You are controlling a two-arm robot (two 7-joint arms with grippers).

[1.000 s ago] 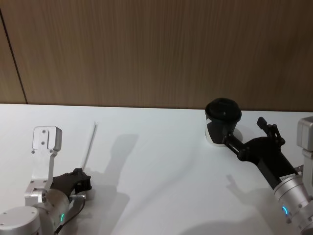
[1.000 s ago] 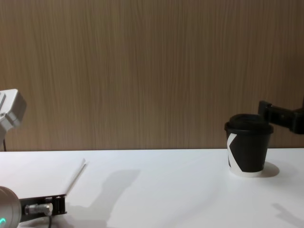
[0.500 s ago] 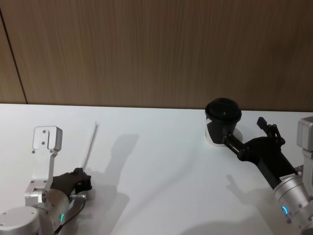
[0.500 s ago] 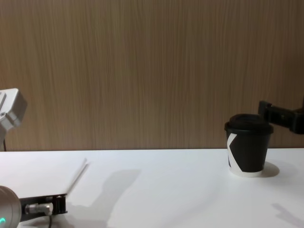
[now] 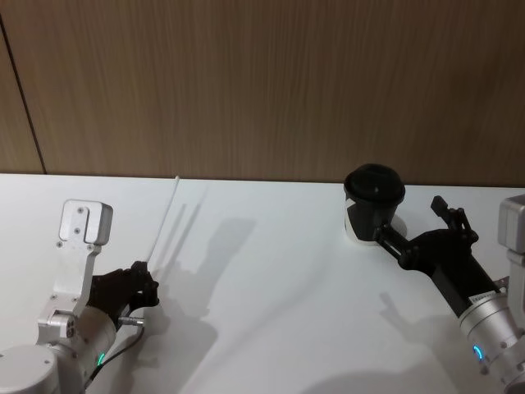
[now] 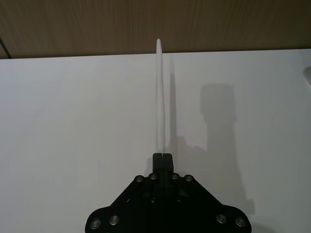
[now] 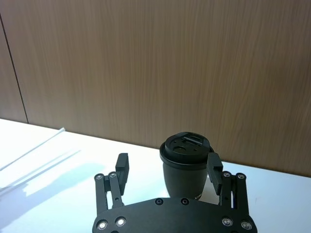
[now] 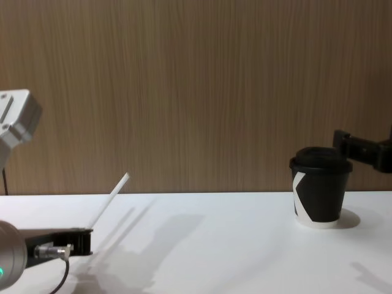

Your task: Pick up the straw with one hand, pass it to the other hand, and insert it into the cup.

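Observation:
My left gripper (image 5: 141, 268) is shut on the near end of the white straw (image 5: 162, 218), which slants up and away from the table toward the wall. The left wrist view has the straw (image 6: 159, 97) running straight out from the closed fingertips (image 6: 157, 158). From the chest, the straw (image 8: 111, 199) rises from the left gripper (image 8: 86, 240) at the lower left. The black lidded cup (image 5: 373, 201) stands upright at the right rear. My right gripper (image 5: 413, 220) is open, level with the cup and just short of it; the cup (image 7: 187, 162) appears between its spread fingers (image 7: 121, 167).
The white table (image 5: 279, 312) is bare between the two arms. A wood-panelled wall (image 5: 262, 82) rises directly behind the table's far edge, close behind the cup (image 8: 320, 195).
The left gripper has risen and shifted slightly right with the straw, whose far end has lifted off the table and now points upward. The right arm and cup have not moved.

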